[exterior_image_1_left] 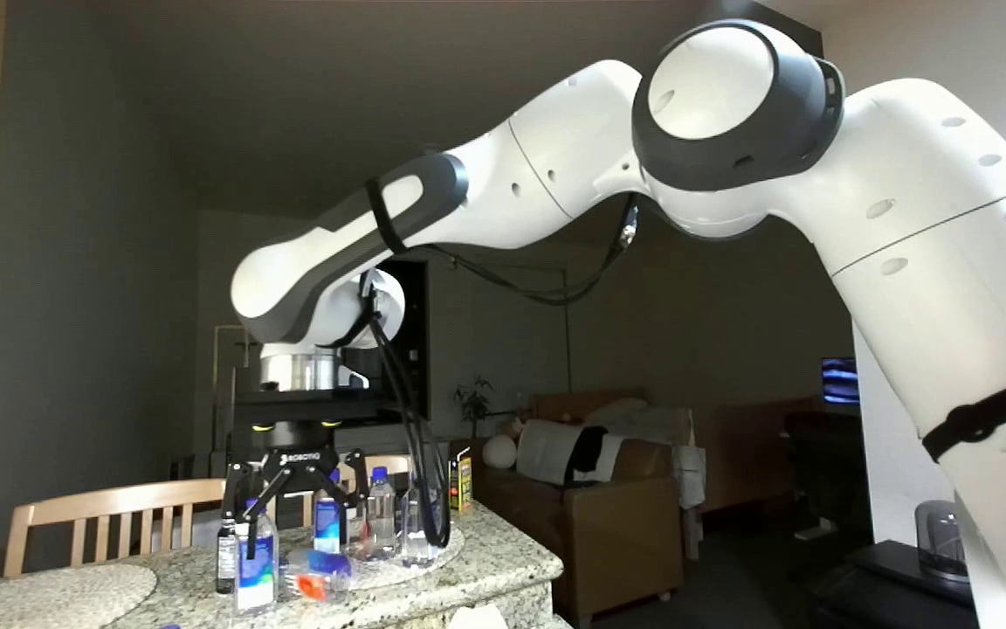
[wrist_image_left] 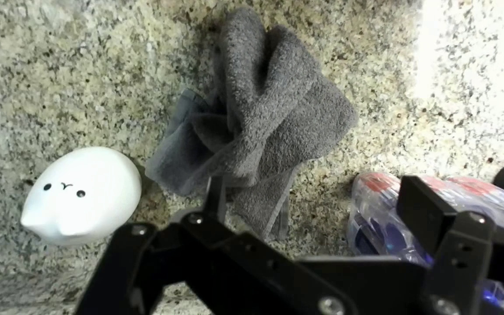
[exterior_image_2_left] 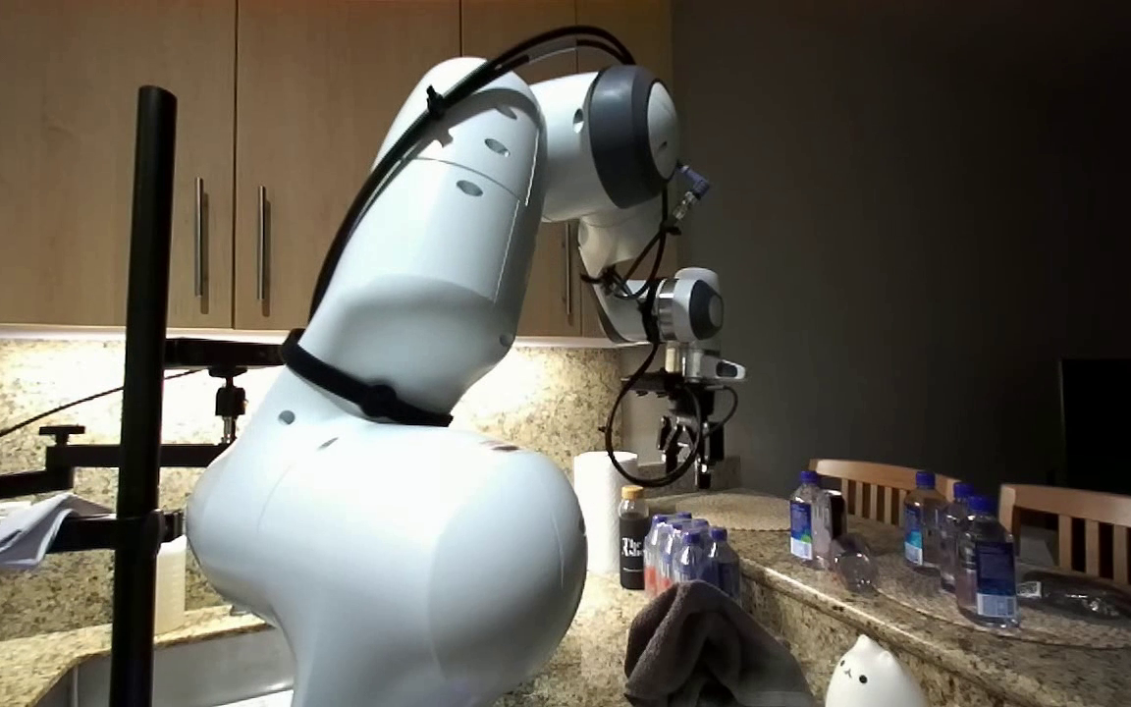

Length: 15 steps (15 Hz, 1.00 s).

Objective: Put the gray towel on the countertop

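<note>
Closest to the wrist camera, the black Robotiq gripper (wrist_image_left: pixel 313 188) reaches in from the bottom edge, its two fingers (wrist_image_left: pixel 425 203) spread wide apart. Below it, a dark gray terry towel (wrist_image_left: pixel 291 109) lies crumpled in thick folds on the speckled beige granite countertop (wrist_image_left: pixel 90 78). Just beside the towel, on the left of the wrist view, sits a smooth white figure (wrist_image_left: pixel 85 197) with dot eyes and a tiny cat-like mouth. On the right is a plastic-wrapped bottle pack (wrist_image_left: pixel 376 218), partly hidden by a finger.

In an exterior view, a black pole (exterior_image_2_left: pixel 143 393) stands toward the front, with a pale gray cloth (exterior_image_2_left: pixel 40 530) draped over a black crossbar (exterior_image_2_left: pixel 89 542). The white robot arm (exterior_image_2_left: pixel 408 550) bends out over the counter in both exterior views; the gripper hangs from it, fingertips down, higher than the towel and well apart. The towel rises to a soft peak in front of the bottle pack. Behind the pack are a dark bottle with a tan cap (exterior_image_2_left: pixel 632 550) and a paper towel roll (exterior_image_2_left: pixel 605 511). Alongside, a raised granite ledge (exterior_image_1_left: pixel 503 542) holds upright blue-capped bottles (exterior_image_2_left: pixel 993 579) and round woven placemats (exterior_image_1_left: pixel 49 594). Beyond are slatted wooden chairs (exterior_image_1_left: pixel 119 498) and, farthest, a brown couch (exterior_image_1_left: pixel 625 542) in a dim room.
</note>
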Motion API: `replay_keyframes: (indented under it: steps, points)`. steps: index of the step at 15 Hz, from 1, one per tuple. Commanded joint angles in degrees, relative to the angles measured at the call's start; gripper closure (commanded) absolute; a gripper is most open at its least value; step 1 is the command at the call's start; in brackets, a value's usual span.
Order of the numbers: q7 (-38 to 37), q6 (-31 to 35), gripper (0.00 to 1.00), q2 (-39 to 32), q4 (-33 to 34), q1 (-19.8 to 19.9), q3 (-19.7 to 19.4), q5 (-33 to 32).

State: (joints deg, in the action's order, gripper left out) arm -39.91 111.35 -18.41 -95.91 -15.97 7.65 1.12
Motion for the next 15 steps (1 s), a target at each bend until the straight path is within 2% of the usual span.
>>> replay_keyframes:
  steps: [1,2,15]
  points:
    - [10.2,0.7,0.00,3.8,-4.9,2.3,-0.3,0.2]
    - [5.4,-0.2,0.00,1.1,-1.1,1.1,-0.6,0.0]
    - [5.9,-0.2,0.00,0.7,-0.8,0.8,-0.8,0.0]
